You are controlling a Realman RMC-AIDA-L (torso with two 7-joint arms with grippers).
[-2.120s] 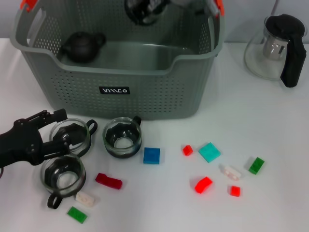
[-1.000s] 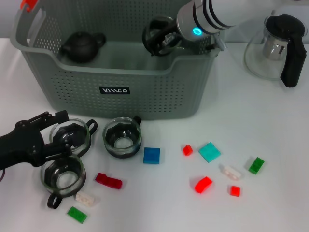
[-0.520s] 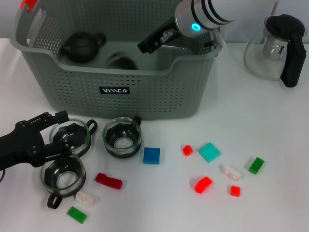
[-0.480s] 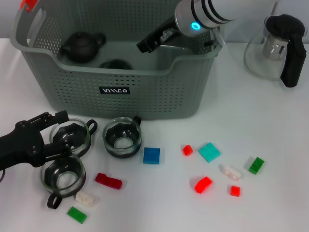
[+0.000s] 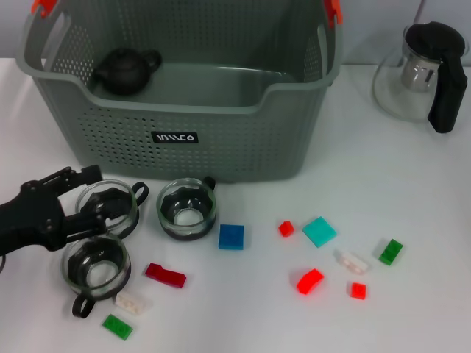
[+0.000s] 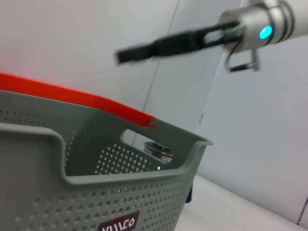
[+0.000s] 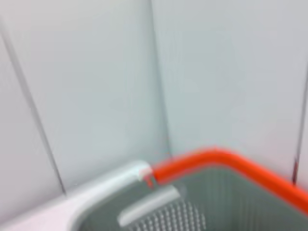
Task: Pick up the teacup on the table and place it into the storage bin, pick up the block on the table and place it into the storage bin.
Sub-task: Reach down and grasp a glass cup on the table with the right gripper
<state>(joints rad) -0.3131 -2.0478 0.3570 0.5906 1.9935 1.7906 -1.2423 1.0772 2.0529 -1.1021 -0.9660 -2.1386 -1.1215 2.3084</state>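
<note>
The grey perforated storage bin stands at the back, with a black teapot in its left end; no teacup shows inside it. Three glass teacups stand in front of it: one below my left gripper, which is open, one to its right and one nearer. A blue block lies beside the rightmost cup. In the left wrist view my right gripper hangs blurred high above the storage bin. The right wrist view shows only the storage bin's orange-clipped rim.
Small blocks are scattered on the white table: red, white, green, teal, red, green and others. A glass pitcher with a black handle stands at the back right.
My right arm has risen from over the bin and left the head view. The dark cup it dropped inside no longer shows. The left arm has hardly moved.
</note>
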